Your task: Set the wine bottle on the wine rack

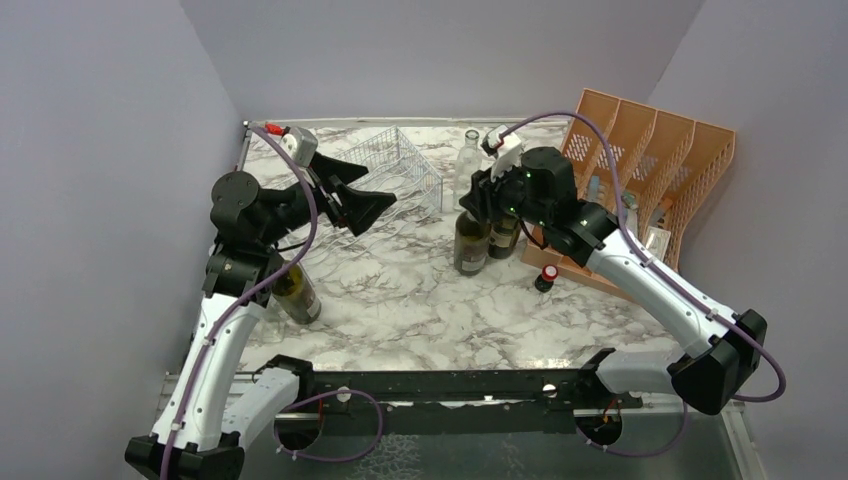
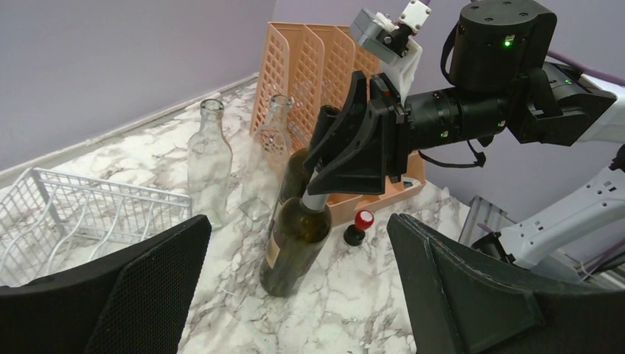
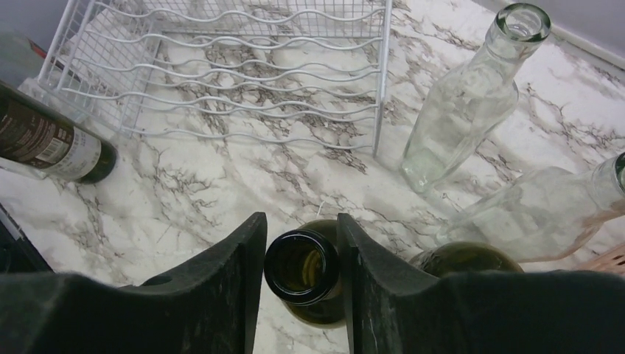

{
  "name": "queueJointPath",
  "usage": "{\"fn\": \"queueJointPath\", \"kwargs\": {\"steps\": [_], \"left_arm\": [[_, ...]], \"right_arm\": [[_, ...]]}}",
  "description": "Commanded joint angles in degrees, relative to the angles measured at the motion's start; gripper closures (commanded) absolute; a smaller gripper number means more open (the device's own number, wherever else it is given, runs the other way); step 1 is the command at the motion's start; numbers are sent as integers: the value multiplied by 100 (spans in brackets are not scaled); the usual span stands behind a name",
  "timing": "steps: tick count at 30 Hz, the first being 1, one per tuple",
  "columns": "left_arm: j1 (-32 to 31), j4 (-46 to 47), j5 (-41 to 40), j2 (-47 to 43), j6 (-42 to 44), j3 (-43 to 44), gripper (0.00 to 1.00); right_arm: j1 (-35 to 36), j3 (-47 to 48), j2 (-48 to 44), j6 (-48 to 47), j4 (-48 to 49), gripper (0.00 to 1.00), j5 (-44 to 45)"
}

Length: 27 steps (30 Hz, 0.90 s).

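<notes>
A: About the wine bottle (image 2: 295,243): on the wine rack (image 1: 400,165) yet?

B: No, not yet. Standing up straight on the tabletop (image 1: 400,290), near the middle and well apart from the rack. Nothing at all on the rack's wavy wires.

A: Any part done?

B: Only the grabbing part, by the look of it. Down over the neck with the right hand (image 3: 301,228), one black finger on each side, pressed close against the glass as far as can be seen. Not lifted, though: bottom flat on the tabletop in the left wrist view.

A: So what's left?

B: Most of the job, probably. Lifting up, carrying over to the back left, tipping onto the side, laying down in one of the wavy dips. Then letting go.

A: And the look of the bottle?

B: Dark green glass, round and shiny. Open mouth, no cork, dark inside. Paler grey on the neck just under the fingers. A bit of pale label low on one side.

A: Anything close by?

B: Another dark bottle (image 1: 503,237) just beside it, touching or nearly; hard to tell. Two clear glass bottles (image 2: 210,162) behind, standing up too. A small red-topped thing (image 2: 360,225) on the tabletop in front of the orange file holder (image 1: 650,150). Over by the left arm, a dark bottle with a label (image 3: 51,144), standing up.

A: And the left hand (image 1: 375,187)?

B: Wide open, holding nothing, up in the air near the front of the rack.
</notes>
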Motion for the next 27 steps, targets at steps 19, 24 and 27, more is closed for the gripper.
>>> {"fn": "queueJointPath", "kwargs": {"steps": [19, 24, 27], "left_arm": [[-1616, 444, -1306, 470, -134, -315, 1], [-1987, 462, -1533, 619, -79, -461, 1], [-2328, 527, -1932, 705, 106, -629, 1]], "right_arm": [[157, -751, -98, -424, 807, 86, 430], [157, -812, -432, -362, 961, 99, 319], [155, -781, -681, -201, 948, 99, 227]]}}
